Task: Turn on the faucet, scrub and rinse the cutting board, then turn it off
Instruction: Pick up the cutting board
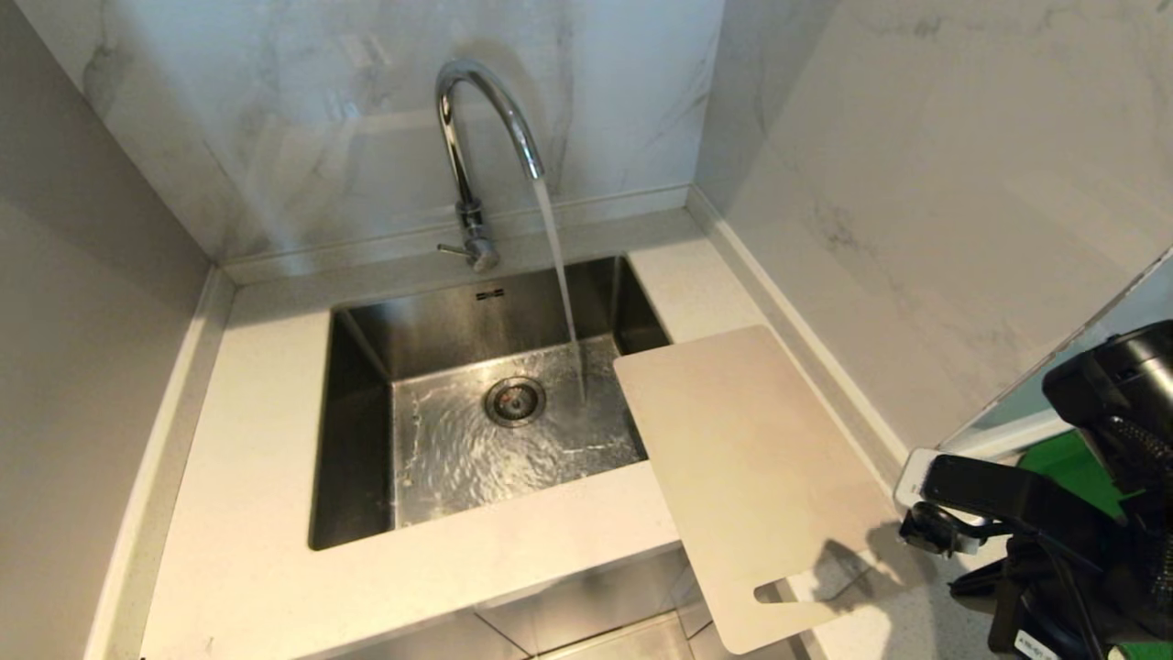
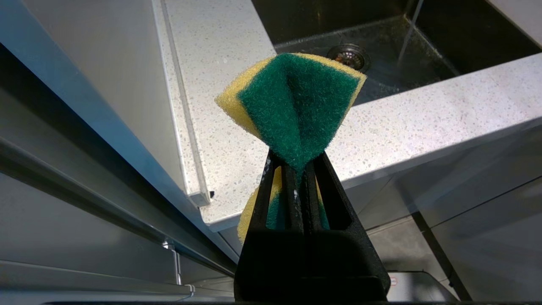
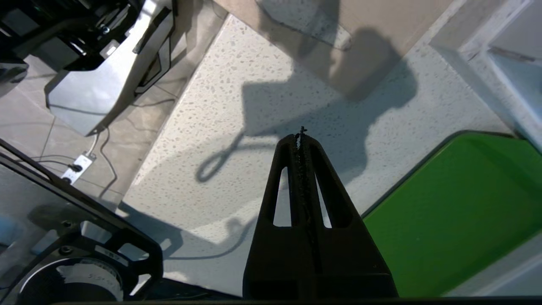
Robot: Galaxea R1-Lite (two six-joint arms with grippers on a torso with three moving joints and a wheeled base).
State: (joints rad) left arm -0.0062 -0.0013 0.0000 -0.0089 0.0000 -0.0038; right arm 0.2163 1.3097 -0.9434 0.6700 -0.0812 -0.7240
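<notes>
Your left pincer [image 2: 298,169] grips a green-and-yellow sponge [image 2: 292,106]. The faucet [image 1: 476,156] runs into the sink [image 1: 367,348]. Right of it, the cutting board [image 1: 742,467] overhangs the surface [image 1: 266,587]. Your right pincer [image 3: 301,137] hangs closed, empty.

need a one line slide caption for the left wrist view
Left claw shut on a green-and-yellow sponge, poised off the speckled countertop as water runs into the steel sink.

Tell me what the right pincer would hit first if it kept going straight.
Probably the bare speckled counter; the shut right pincer points at it, short of the cutting board. Depth is unclear.
</notes>
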